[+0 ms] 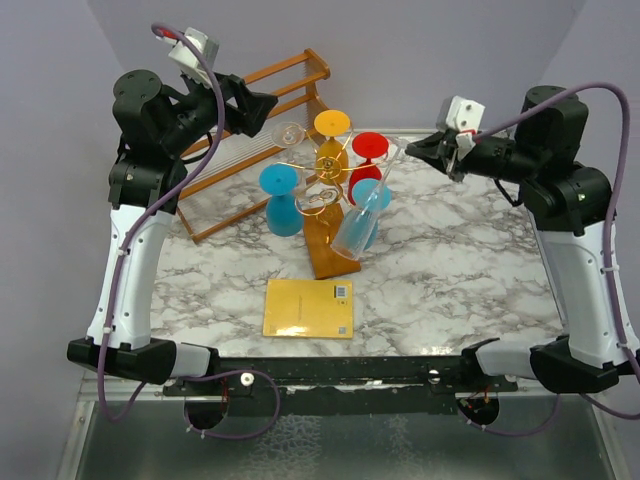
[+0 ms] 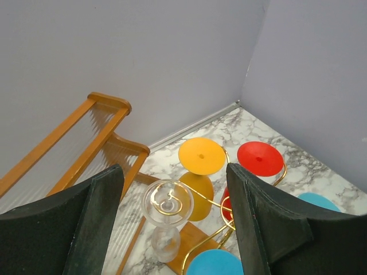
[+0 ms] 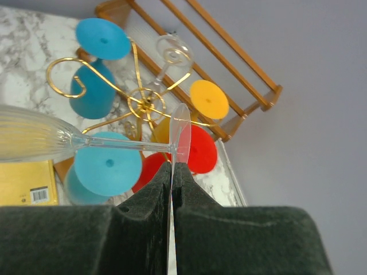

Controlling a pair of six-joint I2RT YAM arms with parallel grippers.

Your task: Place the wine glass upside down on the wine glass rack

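Right wrist view: a clear fluted wine glass (image 3: pixel 34 137) is gripped by the rim of its round foot, pinched edge-on between the closed fingers of the right gripper (image 3: pixel 172 167). The glass is slanted, its bowl just beside the thin gold wire wine glass rack (image 3: pixel 143 103) with scrolled arms, where coloured glasses (image 3: pixel 94 86) are hung upside down; contact between bowl and rack cannot be judged. The left gripper (image 1: pixel 268 105) is spread wide and empty, raised beyond the rack.
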